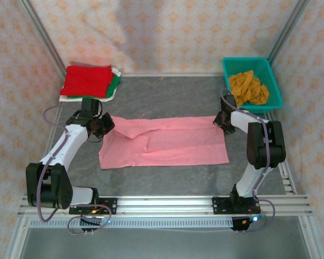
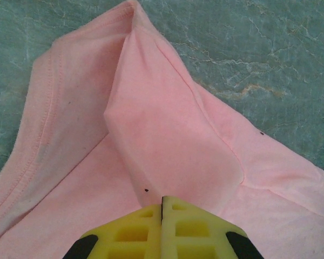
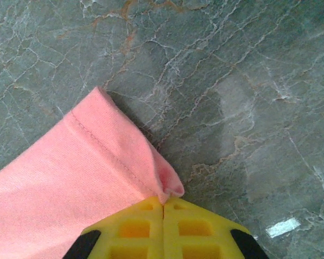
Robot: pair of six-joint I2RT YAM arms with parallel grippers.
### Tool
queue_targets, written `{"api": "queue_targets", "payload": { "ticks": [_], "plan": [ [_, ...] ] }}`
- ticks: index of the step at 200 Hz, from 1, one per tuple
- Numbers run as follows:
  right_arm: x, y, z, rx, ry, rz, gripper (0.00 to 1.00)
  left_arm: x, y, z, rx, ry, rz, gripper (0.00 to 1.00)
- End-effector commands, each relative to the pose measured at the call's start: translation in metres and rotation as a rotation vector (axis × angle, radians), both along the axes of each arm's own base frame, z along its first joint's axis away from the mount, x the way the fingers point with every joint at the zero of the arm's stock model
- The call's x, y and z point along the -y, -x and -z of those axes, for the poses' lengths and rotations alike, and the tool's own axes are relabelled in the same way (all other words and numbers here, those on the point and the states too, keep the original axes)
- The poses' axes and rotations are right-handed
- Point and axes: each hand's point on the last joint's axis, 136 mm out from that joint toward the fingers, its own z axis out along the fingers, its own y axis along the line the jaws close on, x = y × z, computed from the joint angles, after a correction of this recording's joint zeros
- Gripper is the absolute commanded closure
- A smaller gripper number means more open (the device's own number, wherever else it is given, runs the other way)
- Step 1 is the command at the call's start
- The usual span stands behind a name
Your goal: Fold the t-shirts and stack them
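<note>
Pink shirt [image 1: 164,141] lies half-folded mid-table, my left gripper [image 2: 162,200] empty above it and right gripper [image 3: 163,203] clamped on its far edge. Stack [image 1: 87,81] sits back-left; mustard shirt [image 1: 248,87] waits in the basket [image 1: 275,100], last, I judge.

Grey marbled table [image 1: 167,97] carries 3 things: pink t-shirt [image 1: 167,143] (spread flat), folded stack [image 1: 87,81], teal basket [image 1: 248,59].

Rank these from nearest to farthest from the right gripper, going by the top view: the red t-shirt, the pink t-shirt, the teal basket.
1. Pink t-shirt: spread in the middle, its far right corner pinched in the right gripper.
2. Teal basket: far right corner, just beyond the gripper, holding the mustard-orange t-shirt.
3. Red t-shirt: folded, at the far left corner.
</note>
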Motion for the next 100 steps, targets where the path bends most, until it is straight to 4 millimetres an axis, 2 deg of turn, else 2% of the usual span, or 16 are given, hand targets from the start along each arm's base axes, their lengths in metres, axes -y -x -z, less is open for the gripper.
{"api": "queue_targets", "payload": {
  "ticks": [1, 69, 77, 89, 100],
  "plan": [
    [0.009, -0.014, -0.02, 0.051, 0.052, 0.013, 1.0, -0.004, -0.002, -0.003, 0.022, -0.013, -0.006, 1.0],
    [0.007, -0.005, -0.041, 0.047, 0.044, -0.003, 0.99, -0.008, -0.002, -0.009, 0.038, -0.028, -0.021, 1.0],
    [0.007, -0.004, -0.044, 0.051, 0.043, -0.004, 0.96, -0.008, -0.003, -0.01, 0.04, -0.027, -0.02, 1.0],
    [0.007, -0.003, -0.044, 0.049, 0.043, -0.005, 0.84, -0.007, -0.003, -0.011, 0.04, -0.027, -0.018, 1.0],
    [0.007, -0.002, -0.041, 0.037, 0.044, -0.01, 0.86, -0.008, -0.003, -0.01, 0.039, -0.028, -0.018, 1.0]
  ]
}}
